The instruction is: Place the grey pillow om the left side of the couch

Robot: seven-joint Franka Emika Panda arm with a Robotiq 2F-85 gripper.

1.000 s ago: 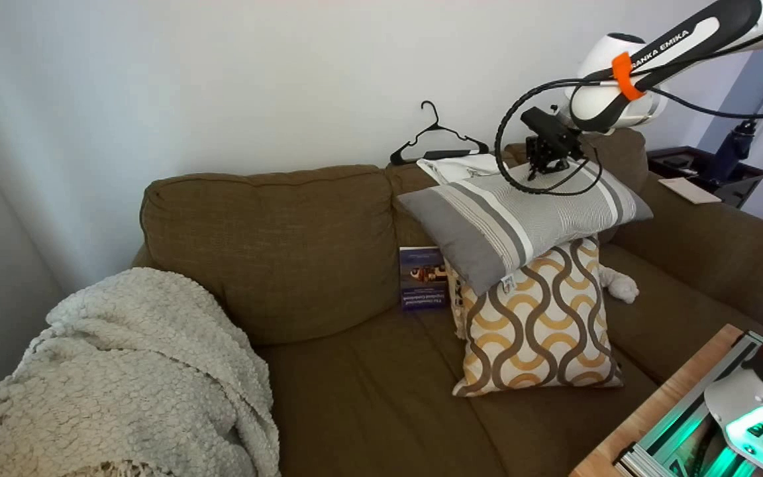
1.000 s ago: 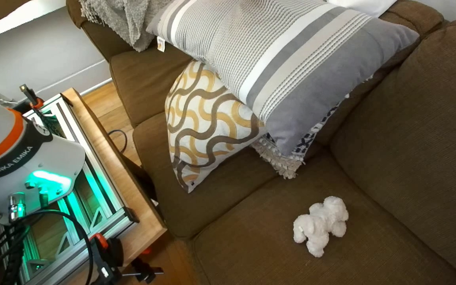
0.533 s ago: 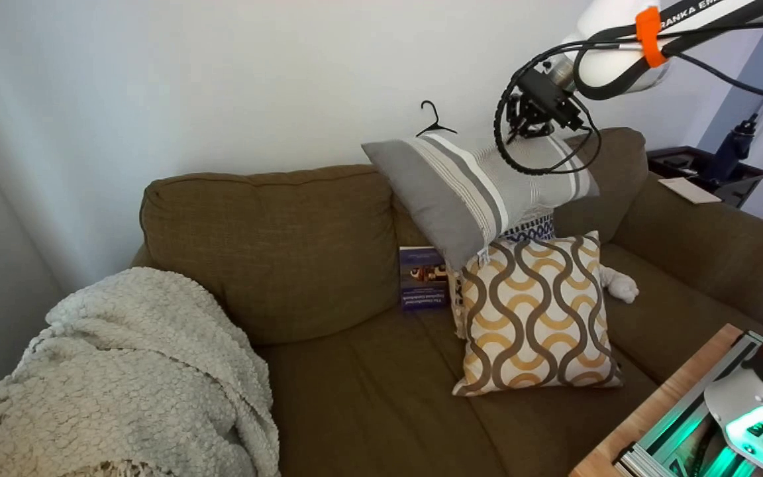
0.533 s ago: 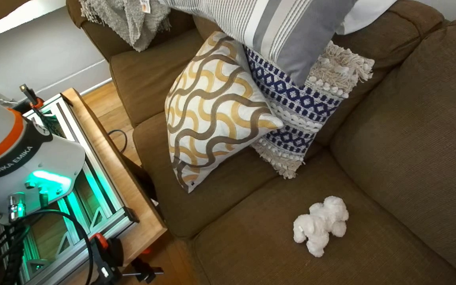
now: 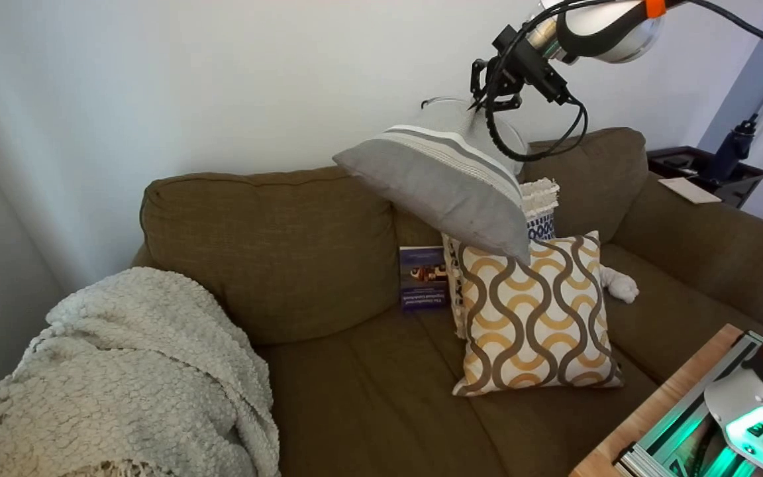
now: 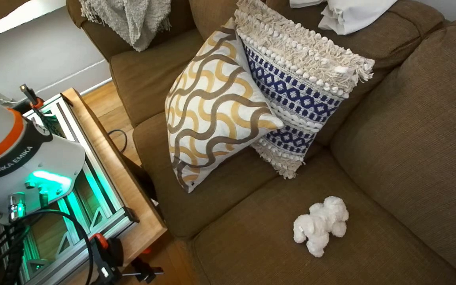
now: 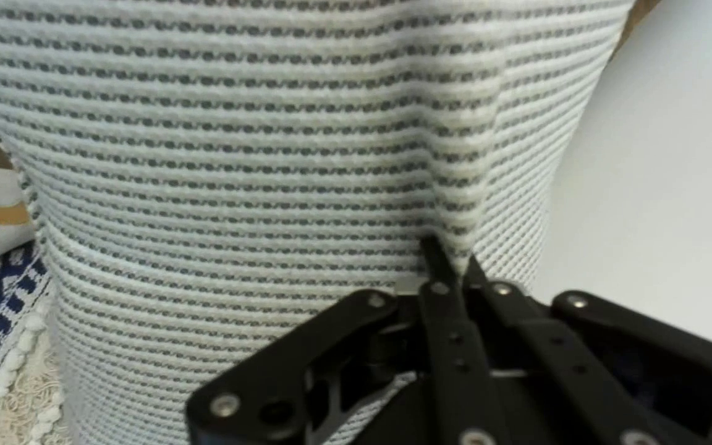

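While gripper pinches grey pillow, couch below, robot base (FRANKA EMIKA)

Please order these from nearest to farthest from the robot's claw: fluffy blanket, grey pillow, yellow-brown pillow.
In an exterior view, from the claw:
1. Grey pillow: in its grip.
2. Yellow-brown pillow: below, on the couch.
3. Fluffy blanket: farthest, at picture left.
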